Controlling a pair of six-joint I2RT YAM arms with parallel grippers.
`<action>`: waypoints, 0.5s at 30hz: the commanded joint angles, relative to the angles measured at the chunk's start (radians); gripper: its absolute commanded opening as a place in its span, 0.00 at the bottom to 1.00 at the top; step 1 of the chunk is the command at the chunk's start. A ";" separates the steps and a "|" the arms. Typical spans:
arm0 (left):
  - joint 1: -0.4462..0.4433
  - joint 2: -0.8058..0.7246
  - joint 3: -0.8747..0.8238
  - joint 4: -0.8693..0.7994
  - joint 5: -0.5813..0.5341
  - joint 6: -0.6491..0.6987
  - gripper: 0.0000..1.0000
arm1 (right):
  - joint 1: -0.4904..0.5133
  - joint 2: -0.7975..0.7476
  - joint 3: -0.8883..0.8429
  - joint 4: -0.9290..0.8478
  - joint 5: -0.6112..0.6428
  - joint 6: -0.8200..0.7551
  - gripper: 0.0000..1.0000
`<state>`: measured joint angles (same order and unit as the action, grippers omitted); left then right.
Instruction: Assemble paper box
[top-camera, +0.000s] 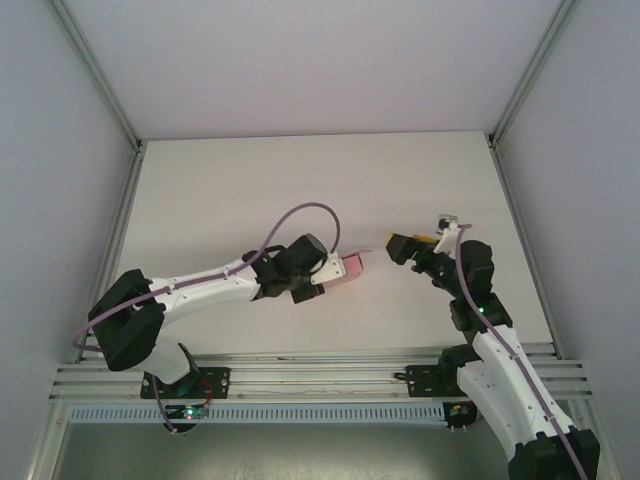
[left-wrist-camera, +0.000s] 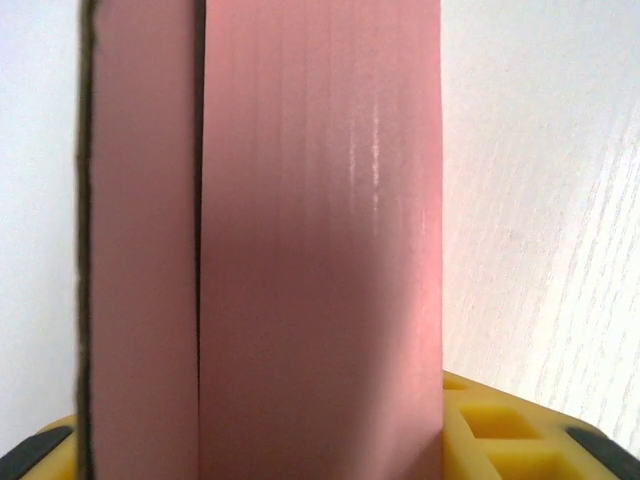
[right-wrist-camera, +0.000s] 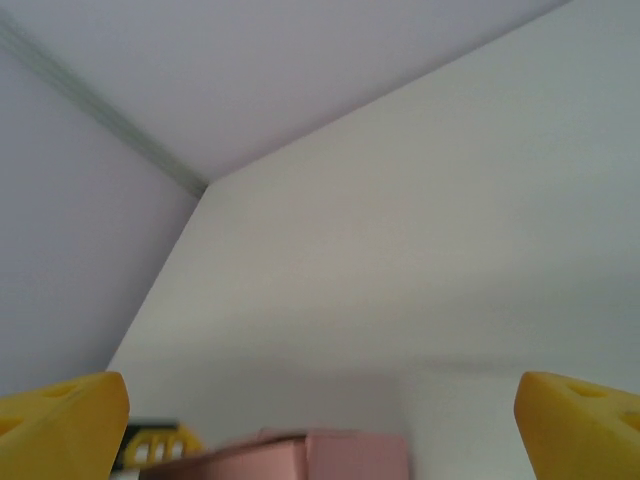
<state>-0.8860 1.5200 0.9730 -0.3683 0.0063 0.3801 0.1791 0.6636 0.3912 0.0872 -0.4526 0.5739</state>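
Observation:
The paper box (top-camera: 351, 267) is a small pink card block held off the table near the middle, with my left gripper (top-camera: 336, 270) shut on it. In the left wrist view the paper box (left-wrist-camera: 320, 240) stands tall between my yellow fingers (left-wrist-camera: 500, 430); a dark seam runs down it, and a flap lies along its left side. My right gripper (top-camera: 404, 245) hangs open a short way to the right of the box, facing it and apart from it. In the right wrist view the box (right-wrist-camera: 330, 455) peeks in at the bottom between the wide-spread yellow fingertips (right-wrist-camera: 60, 425).
The white table (top-camera: 300, 180) is walled by pale panels and metal frame rails (top-camera: 120, 110) at the back corners. An aluminium rail (top-camera: 320, 375) runs along the near edge by the arm bases.

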 joint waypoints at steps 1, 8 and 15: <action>0.011 0.008 0.021 -0.117 0.157 0.063 0.41 | 0.096 0.051 0.054 0.027 -0.127 -0.196 0.95; 0.105 0.001 0.034 -0.198 0.298 0.128 0.41 | 0.308 0.187 0.162 -0.180 0.056 -0.418 0.90; 0.118 -0.050 -0.030 -0.140 0.297 0.173 0.43 | 0.336 0.278 0.235 -0.294 0.072 -0.490 0.82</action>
<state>-0.7715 1.5036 0.9737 -0.4675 0.2871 0.5041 0.5018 0.9276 0.5861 -0.1337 -0.4103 0.1528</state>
